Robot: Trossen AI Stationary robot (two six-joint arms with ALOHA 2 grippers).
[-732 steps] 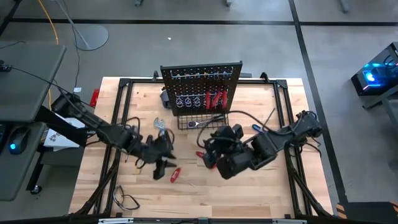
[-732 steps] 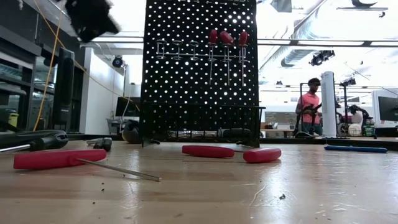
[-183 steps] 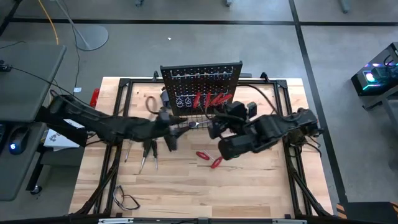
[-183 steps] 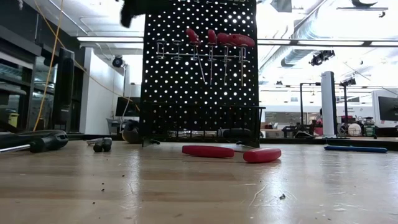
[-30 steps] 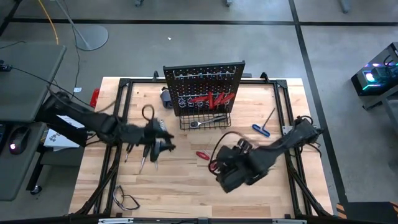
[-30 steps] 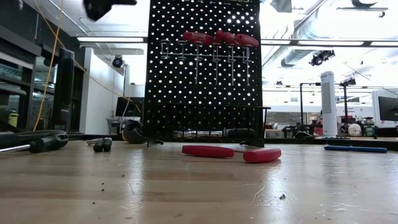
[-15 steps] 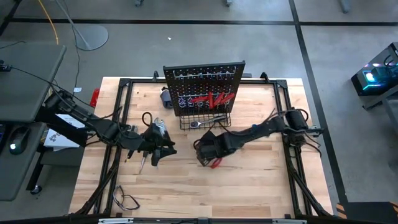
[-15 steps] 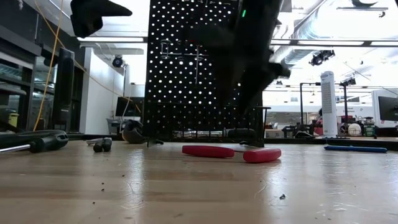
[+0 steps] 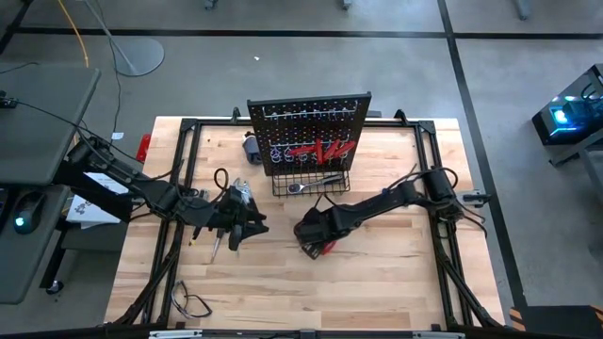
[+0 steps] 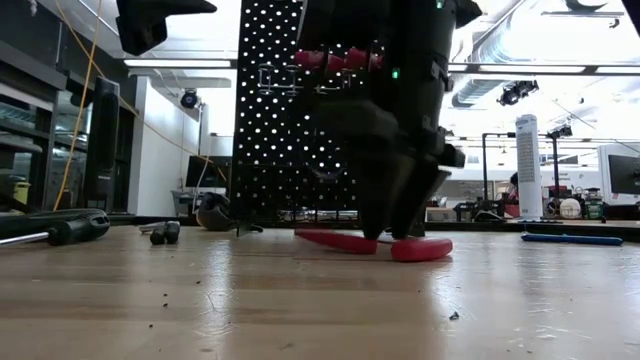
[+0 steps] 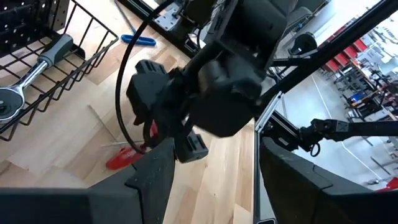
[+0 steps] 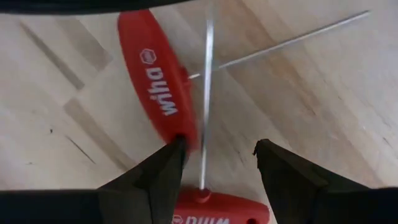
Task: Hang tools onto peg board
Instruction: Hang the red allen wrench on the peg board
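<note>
The black peg board (image 9: 309, 118) stands at the table's far middle. Several red-handled tools (image 9: 316, 149) hang on it, and a silver ratchet (image 9: 303, 186) lies in its wire basket. Two red T-handled tools (image 9: 323, 247) lie on the table, one across the other. My right gripper (image 9: 314, 235) is open and low over them. Its fingers (image 12: 158, 177) stand either side of one tool's thin shaft (image 12: 207, 93), beside the other's red handle (image 12: 158, 81). My left gripper (image 9: 247, 224) is open and empty above the table's left part (image 11: 214, 180). My right gripper comes down from above over the crossed red tools. One fingertip (image 12: 177, 146) stands at the end of the upper red handle (image 12: 171, 127); I cannot tell whether it touches. Both tools lie flat on the table.
Black-handled screwdrivers (image 9: 217, 247) and pliers (image 9: 223, 177) lie on the table's left part, under and beside my left gripper. A blue-handled tool (image 10: 570, 239) lies at the right. A black cable loop (image 9: 193, 303) lies at the near left corner.
My right gripper has moved a little sideways over the table's middle. It has come down over the two red tools until its open fingers reach them. My left gripper has risen a little.
</note>
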